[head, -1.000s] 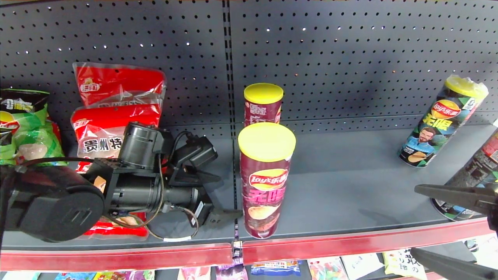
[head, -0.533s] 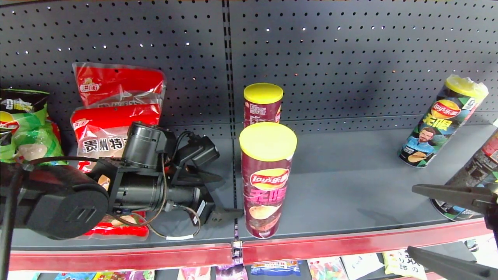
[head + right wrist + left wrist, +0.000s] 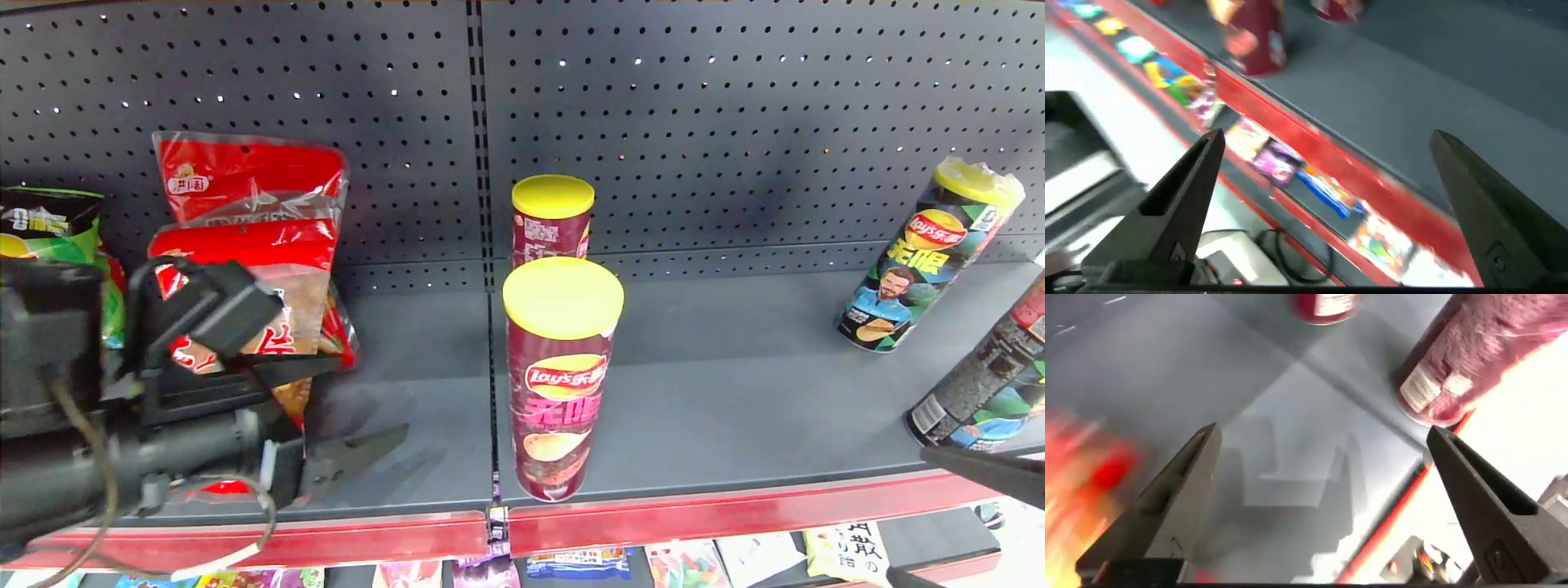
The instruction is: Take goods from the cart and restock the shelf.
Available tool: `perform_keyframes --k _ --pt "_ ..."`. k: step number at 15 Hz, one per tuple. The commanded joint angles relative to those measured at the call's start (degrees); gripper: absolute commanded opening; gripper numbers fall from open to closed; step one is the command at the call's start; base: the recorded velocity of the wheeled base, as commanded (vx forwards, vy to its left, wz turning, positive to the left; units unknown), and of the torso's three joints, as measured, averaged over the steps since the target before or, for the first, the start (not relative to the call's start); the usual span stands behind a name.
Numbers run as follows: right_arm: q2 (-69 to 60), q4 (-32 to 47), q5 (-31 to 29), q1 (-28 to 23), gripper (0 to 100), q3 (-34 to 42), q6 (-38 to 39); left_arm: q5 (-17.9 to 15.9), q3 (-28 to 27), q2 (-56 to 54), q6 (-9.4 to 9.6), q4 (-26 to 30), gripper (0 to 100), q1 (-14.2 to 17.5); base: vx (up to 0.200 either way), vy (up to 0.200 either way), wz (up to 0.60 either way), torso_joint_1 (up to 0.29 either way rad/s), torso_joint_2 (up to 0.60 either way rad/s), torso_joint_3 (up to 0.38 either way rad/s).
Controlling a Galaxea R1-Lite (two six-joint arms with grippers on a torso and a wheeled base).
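Note:
Two maroon chip cans with yellow lids stand mid-shelf, the front can [image 3: 559,376] near the red shelf edge [image 3: 735,510] and the back can [image 3: 552,216] by the pegboard. My left gripper [image 3: 371,396] is open and empty over the shelf, left of the front can and beside the red snack bags [image 3: 245,188]. In the left wrist view the left gripper [image 3: 1323,431] gapes over bare shelf, with the front can [image 3: 1470,359] off to one side. My right gripper [image 3: 906,513] is open at the shelf's right front edge. In its own view the right gripper [image 3: 1327,137] holds nothing.
A green chip bag [image 3: 49,237] stands at far left. A dark can with a yellow lid [image 3: 922,261] and another tilted dark can [image 3: 980,384] stand at the right. Bare grey shelf [image 3: 718,392] lies between. Packets lie on a lower shelf [image 3: 580,563].
My left arm has pulled back to the left, away from the front maroon can, staying open. The right gripper has dropped lower and to the right.

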Motion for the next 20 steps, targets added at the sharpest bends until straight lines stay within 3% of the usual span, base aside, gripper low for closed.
perform_keyframes --k 1,3,5,6,8,9,10,12,13,15,17,18,20 --pt "-16.6 9.3 -7.4 -2.1 100 3.8 0.0 14.3 10.2 -30.2 -5.86 10.7 100 0.7 0.0 0.0 0.0 0.0 0.0 0.0" --pt "-27.0 22.3 -12.1 -6.3 100 1.6 0.2 17.8 10.2 -41.6 -9.55 22.3 100 1.0 0.0 0.0 0.0 0.0 0.0 0.0" --pt "-32.7 29.8 -15.7 -12.1 100 -0.1 2.2 21.9 10.2 -52.9 -9.9 36.4 100 4.6 0.0 0.0 0.0 0.0 0.0 0.0" --pt "-32.9 30.1 -16.4 -13.7 100 -0.2 2.4 22.1 10.2 -55.2 -9.99 39.1 100 7.2 0.0 0.0 0.0 0.0 0.0 0.0" --pt "-32.1 30.2 -17.1 -21.7 100 0.3 2.4 22.1 10.6 -58.0 -10.08 44.1 100 21.3 0.0 0.0 0.0 0.0 0.0 0.0" --pt "-32.0 30.3 -17.0 -24.8 100 0.9 2.4 21.6 11.7 -59.0 -10.34 44.6 100 26.2 0.0 0.0 0.0 0.0 0.0 0.0" --pt "-32.5 30.6 -16.7 -26.8 100 1.7 2.4 20.6 13.7 -61.5 -10.34 44.5 100 28.2 0.0 0.0 0.0 0.0 0.0 0.0" --pt "-35.6 30.6 -16.6 -27.9 100 4.2 2.4 17.3 18.4 -70.1 -9.46 44.3 100 27.6 0.0 0.0 0.0 0.0 0.0 0.0" --pt "-37.7 30.3 -16.5 -27.6 100 5.9 2.4 16.4 18.6 -71.7 -9.55 43.8 100 25.9 0.0 0.0 0.0 0.0 0.0 0.0" --pt "-37.7 29.3 -16.6 -27.6 100 7.7 3.5 13.4 19.0 -72.4 -9.46 43.3 100 25.8 0.0 0.0 0.0 0.0 0.0 0.0" --pt "-37.7 28.9 -16.6 -27.5 100 9.5 2.7 11.9 20.0 -72.4 -9.2 39.3 100 25.8 0.0 0.0 0.0 0.0 0.0 0.0" --pt "-37.8 28.1 -16.6 -27.6 100 10.1 3.4 12.0 25.1 -72.4 -7.79 30.7 100 25.8 0.0 0.0 0.0 0.0 0.0 0.0" --pt "-37.7 28.1 -16.1 -27.5 100 10.0 3.7 11.7 31.5 -72.4 -6.91 16.6 100 25.8 0.0 0.0 0.0 0.0 0.0 0.0"
